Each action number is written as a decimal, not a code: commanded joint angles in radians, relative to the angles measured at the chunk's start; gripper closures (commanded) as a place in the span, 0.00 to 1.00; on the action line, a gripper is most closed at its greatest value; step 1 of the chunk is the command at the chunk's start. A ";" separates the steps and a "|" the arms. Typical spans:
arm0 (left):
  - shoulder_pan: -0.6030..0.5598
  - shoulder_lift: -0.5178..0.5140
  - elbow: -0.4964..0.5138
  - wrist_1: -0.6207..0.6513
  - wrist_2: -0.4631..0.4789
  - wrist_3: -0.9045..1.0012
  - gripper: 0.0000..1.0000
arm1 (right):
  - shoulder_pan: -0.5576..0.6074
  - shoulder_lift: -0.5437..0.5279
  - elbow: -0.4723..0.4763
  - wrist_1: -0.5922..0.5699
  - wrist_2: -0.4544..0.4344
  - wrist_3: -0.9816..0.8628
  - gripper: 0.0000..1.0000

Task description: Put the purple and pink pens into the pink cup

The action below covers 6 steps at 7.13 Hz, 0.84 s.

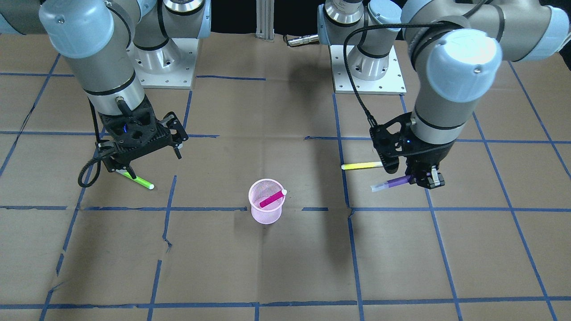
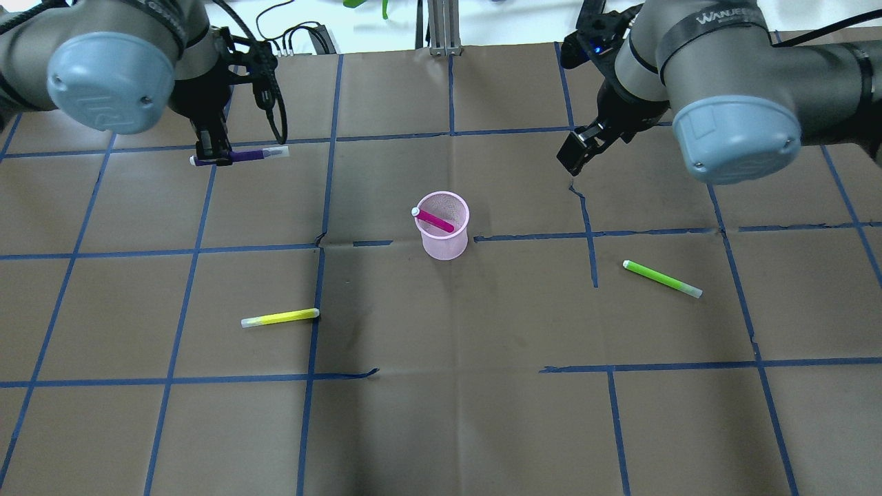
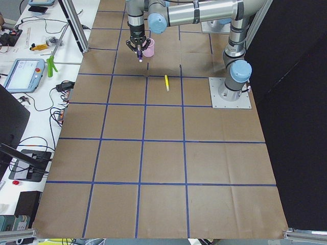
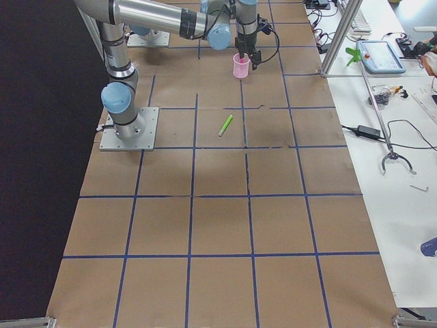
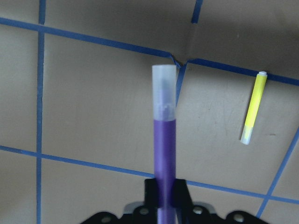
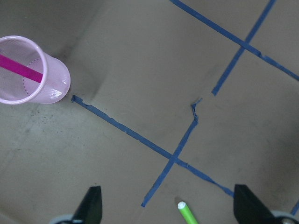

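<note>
The left claw point(image 2: 212, 157) clamps the slim violet-purple pen point(image 2: 251, 154) level, well apart from the pale pink mesh cup point(image 2: 444, 244) where the magenta-pink pen point(image 2: 435, 220) already leans, so carry it over the rim, tip it upright, then release; the right claw point(image 2: 573, 153) hangs spread, empty.

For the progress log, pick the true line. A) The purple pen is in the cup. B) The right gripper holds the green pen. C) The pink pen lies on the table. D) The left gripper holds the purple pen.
D: the left gripper clamps the purple pen in its jaws; only the pink pen leans in the pink cup.
</note>
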 commanded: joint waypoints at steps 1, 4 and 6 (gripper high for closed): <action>-0.149 -0.039 0.000 0.045 0.167 -0.079 0.90 | -0.010 -0.071 -0.017 0.095 -0.079 0.284 0.00; -0.340 -0.092 -0.015 0.114 0.415 -0.084 0.90 | -0.028 -0.124 -0.034 0.242 -0.039 0.397 0.00; -0.448 -0.093 -0.044 0.151 0.562 -0.083 0.90 | -0.031 -0.133 -0.107 0.346 -0.030 0.447 0.00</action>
